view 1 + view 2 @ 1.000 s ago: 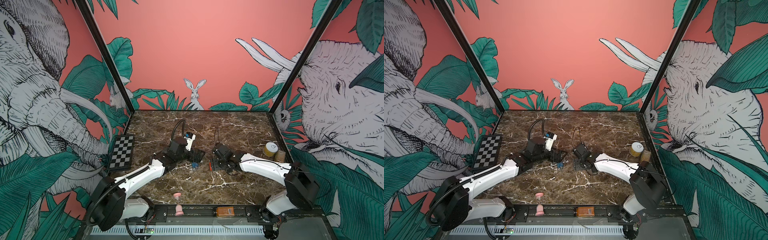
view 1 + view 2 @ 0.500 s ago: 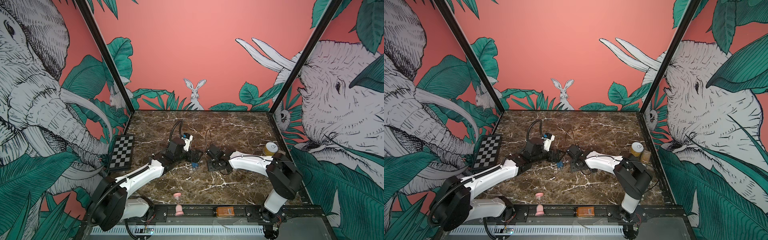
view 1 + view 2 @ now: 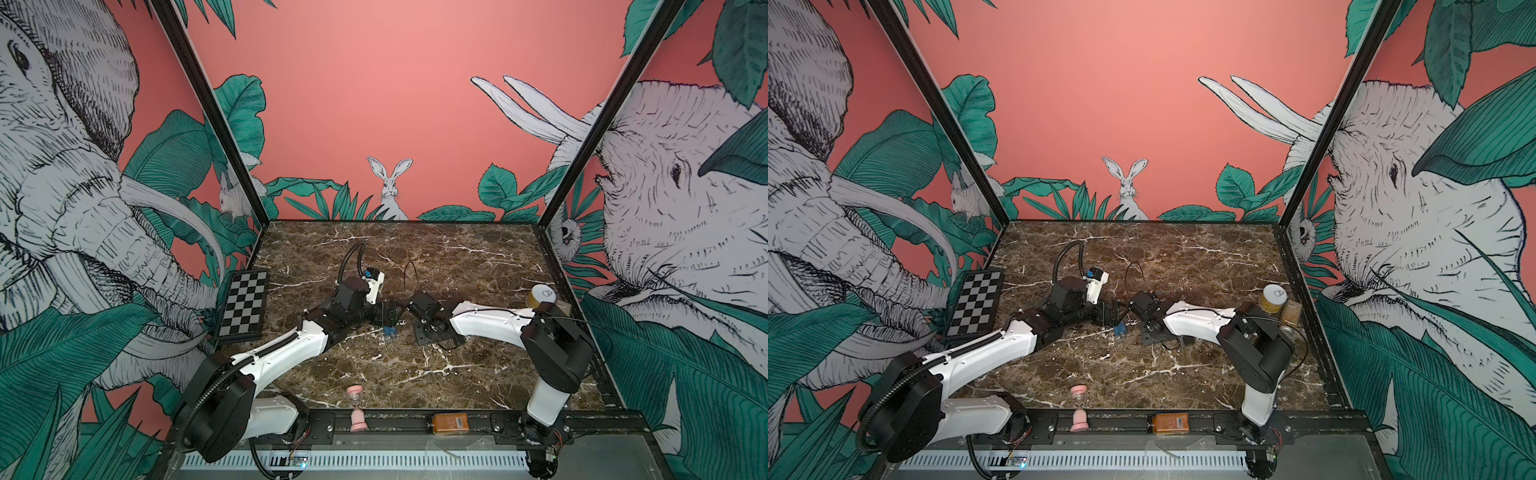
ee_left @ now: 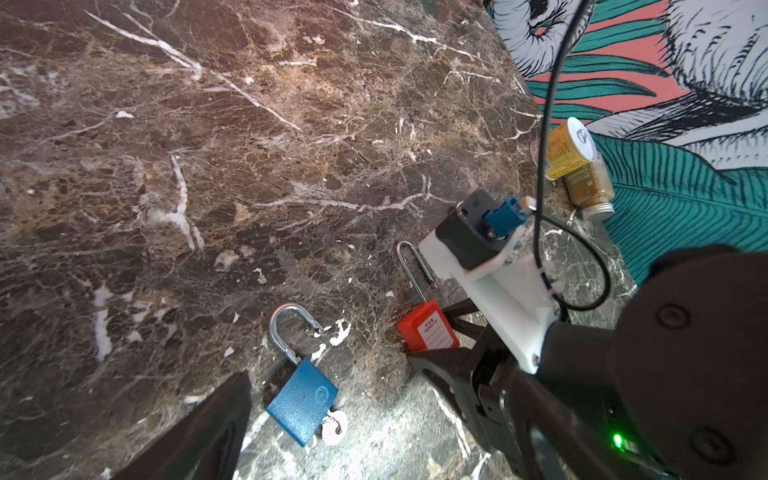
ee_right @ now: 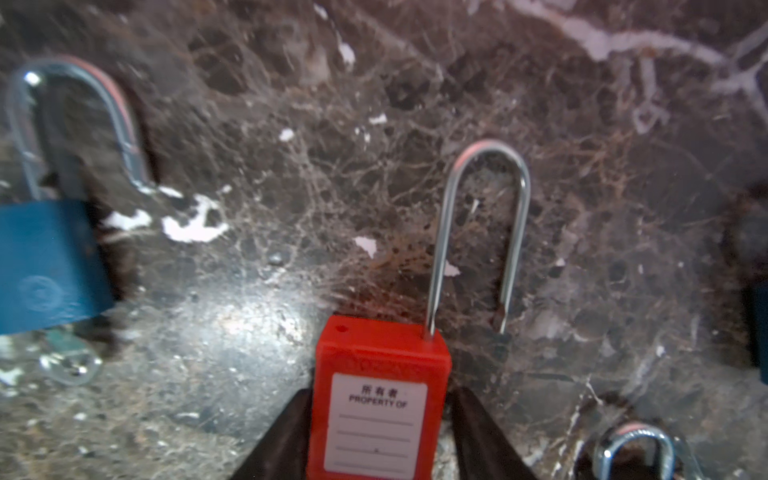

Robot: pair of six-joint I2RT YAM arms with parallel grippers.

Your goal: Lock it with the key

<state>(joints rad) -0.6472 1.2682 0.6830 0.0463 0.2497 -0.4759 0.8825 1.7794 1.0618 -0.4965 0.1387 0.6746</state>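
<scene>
A blue padlock [image 4: 301,399] lies flat on the marble with its shackle sprung open and a silver key [image 4: 333,429] in its base. It also shows in both top views [image 3: 389,331] [image 3: 1120,329]. My left gripper [image 4: 328,365] is open, its fingers low on either side of the blue padlock without touching it. A red padlock [image 5: 380,399] with a long open shackle [image 5: 484,216] lies beside it. My right gripper [image 5: 380,395] is shut on the red padlock's body, one finger on each side.
A third padlock's shackle [image 5: 636,449] lies close to my right gripper. A checkerboard [image 3: 245,305] leans at the left wall. One jar stands and another lies on its side at the right wall. A pink hourglass [image 3: 355,407] and an orange pack [image 3: 450,422] sit at the front edge.
My right arm has swung left toward the middle and its jaws have closed in on the red padlock. The left arm has barely moved and stays open.
</scene>
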